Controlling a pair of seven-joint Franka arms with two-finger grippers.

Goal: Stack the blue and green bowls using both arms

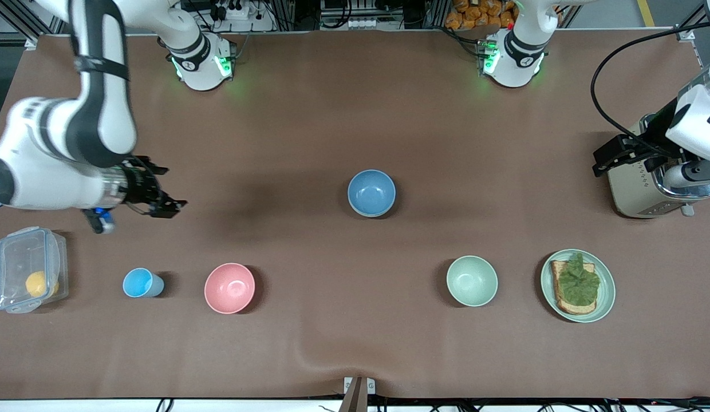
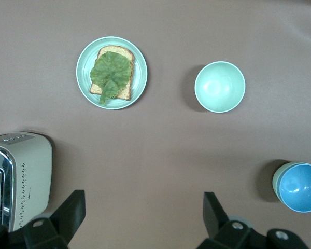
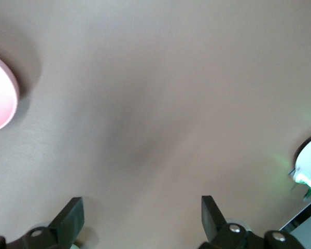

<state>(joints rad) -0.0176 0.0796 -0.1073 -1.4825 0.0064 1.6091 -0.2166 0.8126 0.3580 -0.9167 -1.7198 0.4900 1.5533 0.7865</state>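
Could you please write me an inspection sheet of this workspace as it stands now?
Surface: brown table cover, rippled at the edge nearest the front camera.
Job's things: blue bowl mid-table, with a green rim under it in the left wrist view; green bowl nearer the camera, separate.
Clutter: pink bowl, blue cup, lidded box holding something yellow, plate of toast, toaster.
Grippers: left gripper open, beside the toaster; right gripper open, above bare table.
Cables: black cable looping to the left arm.
Surroundings: equipment racks and orange bread rolls beyond the far table edge.
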